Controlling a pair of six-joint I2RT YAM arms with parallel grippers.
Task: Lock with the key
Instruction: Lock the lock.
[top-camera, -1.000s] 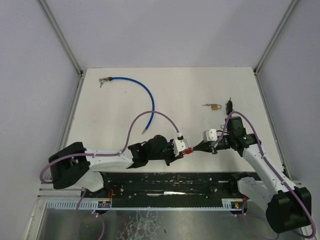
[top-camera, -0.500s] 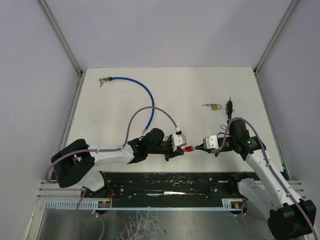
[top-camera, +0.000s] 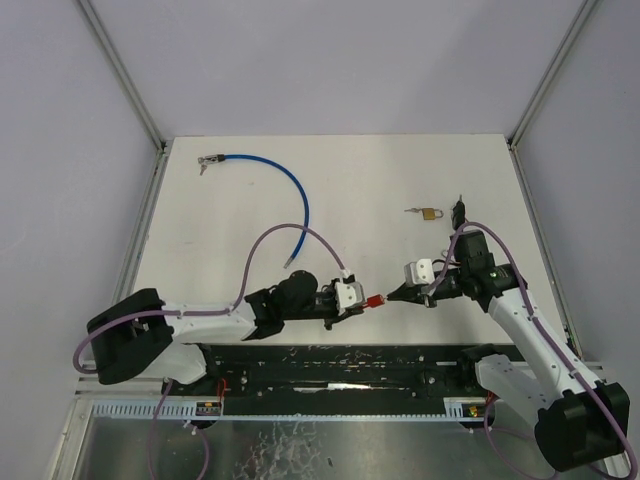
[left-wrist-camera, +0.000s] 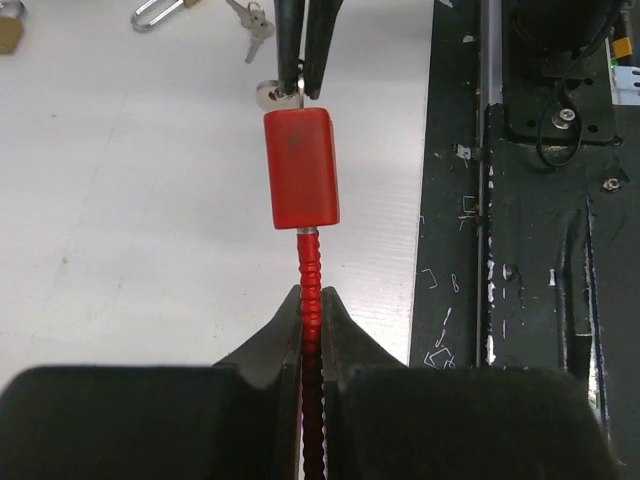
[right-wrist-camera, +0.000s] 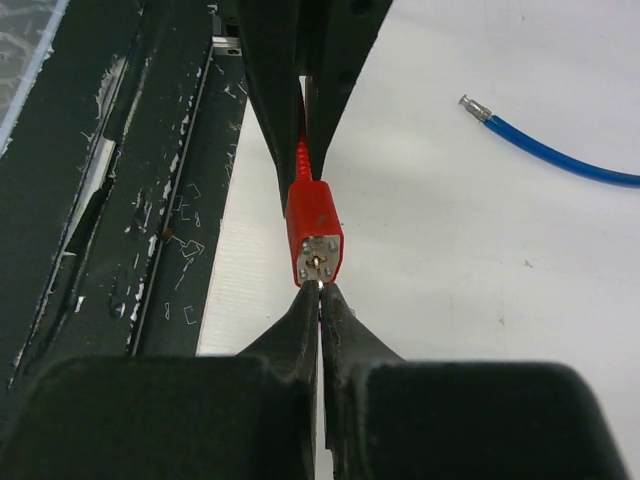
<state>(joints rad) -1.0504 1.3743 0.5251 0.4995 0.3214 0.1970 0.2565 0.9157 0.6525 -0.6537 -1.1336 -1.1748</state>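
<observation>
the left gripper (left-wrist-camera: 311, 300) is pressed together on the ribbed red cable (left-wrist-camera: 310, 262) just behind the red lock body (left-wrist-camera: 300, 170), pinching the stem so the block juts out ahead of it, held off the white table (top-camera: 400, 170) near its near edge, between the two arms. facing it, the right gripper (right-wrist-camera: 320, 297) is clamped thin on the small silver key (left-wrist-camera: 272, 96), whose blade sits at or in the keyhole on the block's metal end face; how deep it goes i cannot tell. the lock looks small and light, a hard red block, but the cable looks flexible and will likely bend or twist if the key is turned hard, so the better hold is as close to the block as the pads reach, or on the block's flat sides. the key is tiny, flat and smooth; gripped on its faces it should carry the turn, though it could slip or cock in the jaws. farther out lie a brass padlock (top-camera: 431, 213) with loose keys (left-wrist-camera: 252, 20) beside it, and a blue cable (top-camera: 290, 185), all well apart from the work.
</observation>
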